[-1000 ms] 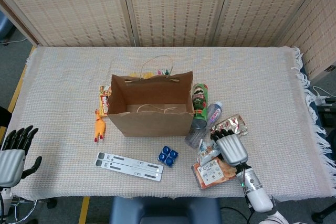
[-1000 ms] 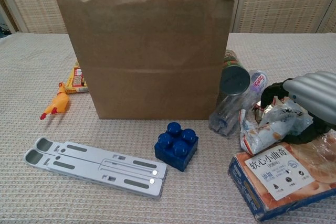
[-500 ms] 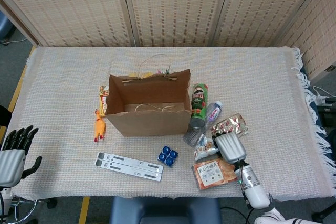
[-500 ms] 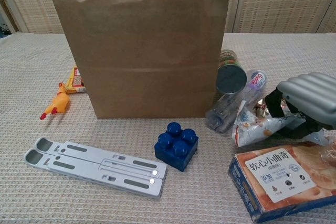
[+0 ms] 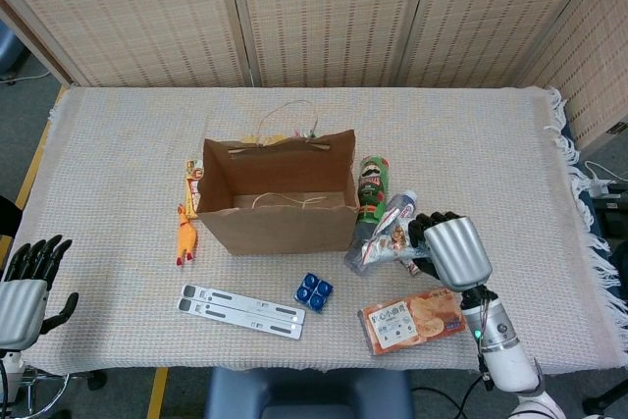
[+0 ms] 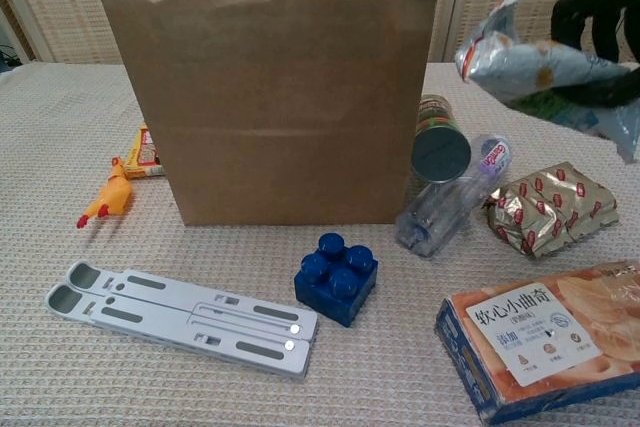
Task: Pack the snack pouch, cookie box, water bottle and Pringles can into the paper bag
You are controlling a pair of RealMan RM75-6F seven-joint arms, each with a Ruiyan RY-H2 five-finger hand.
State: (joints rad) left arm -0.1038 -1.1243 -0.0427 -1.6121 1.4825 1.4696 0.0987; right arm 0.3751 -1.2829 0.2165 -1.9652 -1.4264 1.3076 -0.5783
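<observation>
1. Holding the snack pouch (image 5: 385,242) in my right hand (image 5: 453,248), I have it lifted off the tabletop (image 5: 128,154); my fingers (image 6: 580,17) are closed on its right end, and in the chest view the pouch hangs in the air, tilted.
2. Pouch axis: its long side runs roughly left–right, the free end pointing toward the paper bag (image 5: 280,201).
3. Governing relation: the bag's open mouth lies to my left and slightly farther from me than the pouch; the bag stands upright, its rim higher than most of the pouch in the chest view. As I judge it, the coming move is a carry leftward, over the near-right rim, and down.
4. Between pouch and bag lie the Pringles can (image 5: 372,186) and the water bottle (image 5: 391,215), both on their sides just beside the bag's right wall; the pouch passes above them.
5. Cookie box (image 5: 413,320): flat on the tabletop near my edge, apart from the hand.
6. Left hand (image 5: 25,282): over the tabletop's near-left corner, holding nothing, fingers apart; my right hand is plainly the nearer.
</observation>
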